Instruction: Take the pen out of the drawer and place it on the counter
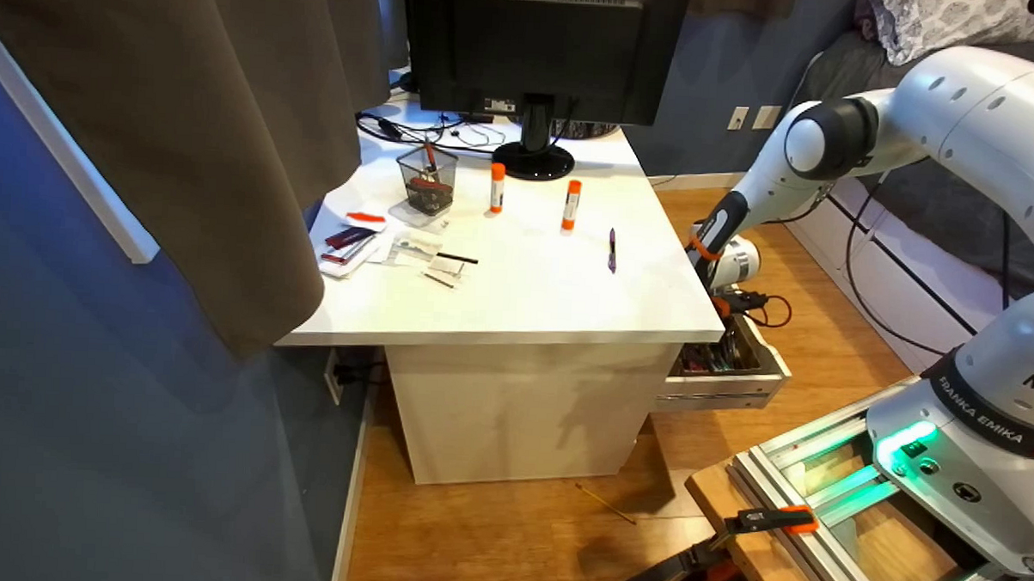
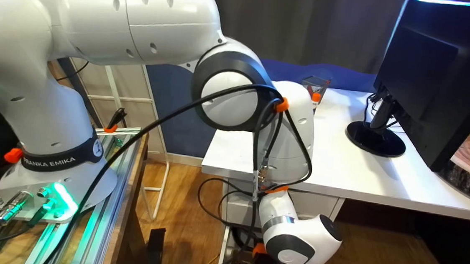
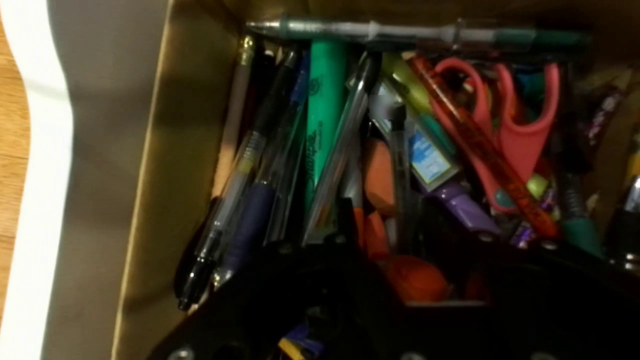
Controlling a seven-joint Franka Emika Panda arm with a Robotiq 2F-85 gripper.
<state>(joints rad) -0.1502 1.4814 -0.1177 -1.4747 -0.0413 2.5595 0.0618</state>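
The white drawer (image 1: 720, 390) is pulled out beneath the white counter (image 1: 525, 295); its side wall also shows in the wrist view (image 3: 145, 150). It holds many pens, and I cannot tell which one is meant. A clear pen with a grey end (image 3: 400, 145) lies between my dark fingers. A clear pen with a green grip (image 3: 415, 34) lies across the far end. My gripper (image 3: 387, 215) is down in the drawer, fingers apart, with orange things showing in the gap. The picture is dark there. In both exterior views the fingertips are hidden.
Pink scissors (image 3: 525, 125), a green highlighter (image 3: 325, 105) and a purple-capped bottle (image 3: 465, 207) crowd the drawer. On the counter are a purple pen (image 1: 612, 251), two glue sticks (image 1: 571, 206), a mesh cup (image 1: 429, 184), papers and a monitor (image 1: 542, 51).
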